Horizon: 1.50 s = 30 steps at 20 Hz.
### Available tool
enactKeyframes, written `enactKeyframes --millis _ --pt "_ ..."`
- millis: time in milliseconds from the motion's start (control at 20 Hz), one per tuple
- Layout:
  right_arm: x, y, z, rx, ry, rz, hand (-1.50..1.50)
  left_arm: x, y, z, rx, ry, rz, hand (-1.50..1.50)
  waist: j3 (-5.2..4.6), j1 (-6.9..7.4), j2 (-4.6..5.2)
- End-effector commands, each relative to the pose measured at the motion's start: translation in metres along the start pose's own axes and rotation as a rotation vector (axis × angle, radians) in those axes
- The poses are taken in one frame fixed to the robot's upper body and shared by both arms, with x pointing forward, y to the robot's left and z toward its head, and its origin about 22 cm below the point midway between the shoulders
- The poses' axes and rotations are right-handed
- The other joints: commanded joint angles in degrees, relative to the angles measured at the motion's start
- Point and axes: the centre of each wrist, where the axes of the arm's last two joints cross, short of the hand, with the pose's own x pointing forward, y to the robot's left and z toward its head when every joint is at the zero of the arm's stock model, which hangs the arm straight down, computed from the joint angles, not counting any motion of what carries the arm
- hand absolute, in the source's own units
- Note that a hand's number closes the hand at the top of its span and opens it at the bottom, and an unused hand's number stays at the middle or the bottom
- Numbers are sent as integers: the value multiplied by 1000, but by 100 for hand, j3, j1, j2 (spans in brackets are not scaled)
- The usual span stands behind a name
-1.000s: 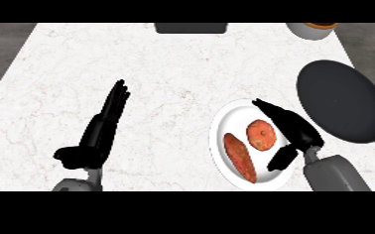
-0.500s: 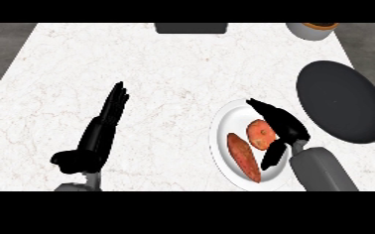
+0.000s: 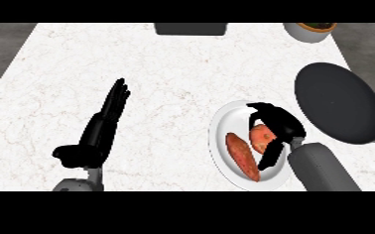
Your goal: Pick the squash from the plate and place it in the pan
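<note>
The right hand (image 3: 277,123) arches over the white plate (image 3: 222,124) at the worktop's (image 3: 161,69) right side. Its fingers and thumb are curled round the squash (image 3: 261,137), the rounder orange piece. The hand covers much of it, so whether the fingertips actually touch it is hard to judge from the head view. The squash lies on the plate, not yet lifted, just beside a longer reddish vegetable (image 3: 242,157). The dark pan (image 3: 336,108) sits near the plate, toward the right edge. The left hand (image 3: 101,128) hovers above the worktop well to the left, fingers straight and pressed together.

The risk from here lies mostly in the grasp. A rounded squash caught off-centre could roll out of the fingers as the hand rises. The thumb, low beside the long vegetable, may nudge that piece or drag it along. On the short carry, a lift too low could clip the pan's rim.
</note>
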Motion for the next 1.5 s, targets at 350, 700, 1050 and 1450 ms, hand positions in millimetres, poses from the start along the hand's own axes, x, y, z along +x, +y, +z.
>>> enactKeyframes --millis 350,700,1050,1450 --pt "-7 11 6 -205 -5 2 150 4 -5 -2 9 1 5 0 84 -19 82" --pt "8 21 96 -320 -178 47 150 -1 -3 1 38 27 -12 0 75 -233 35" --pt "28 -6 173 -641 -222 21 150 7 8 18 46 15 -18 0 79 -233 20" --pt "9 -32 221 -777 -129 -232 150 5 -3 10 13 8 -4 0 84 -97 72"
